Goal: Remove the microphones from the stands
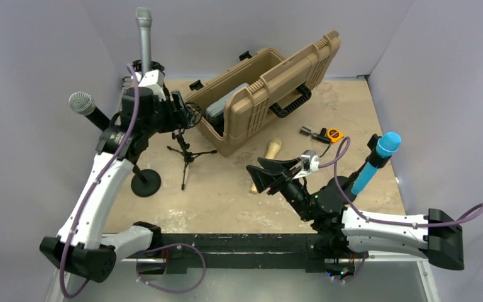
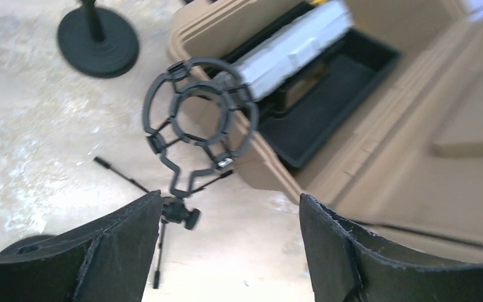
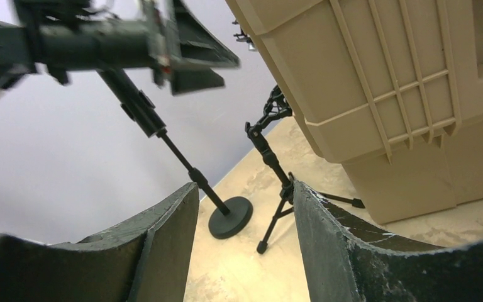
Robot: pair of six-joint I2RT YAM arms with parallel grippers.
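Observation:
A black microphone (image 1: 83, 104) with a silver mesh head leans on the round-base stand (image 1: 145, 182) at the left, beside my left arm. My left gripper (image 1: 177, 107) hovers open above the small tripod stand (image 1: 187, 154). In the left wrist view the tripod's shock-mount ring (image 2: 198, 119) is empty, and nothing lies between my left gripper's (image 2: 229, 198) fingers. My right gripper (image 1: 256, 173) is open and empty at mid-table, pointing left; its wrist view shows the gripper (image 3: 244, 187) facing the round base (image 3: 231, 217) and the tripod (image 3: 277, 207).
An open tan case (image 1: 270, 94) stands at the back centre with a grey insert inside. A grey microphone (image 1: 143, 31) stands upright at the back left. A blue microphone (image 1: 377, 160) sits on a stand at the right. A tan microphone (image 1: 270, 151) lies on the table.

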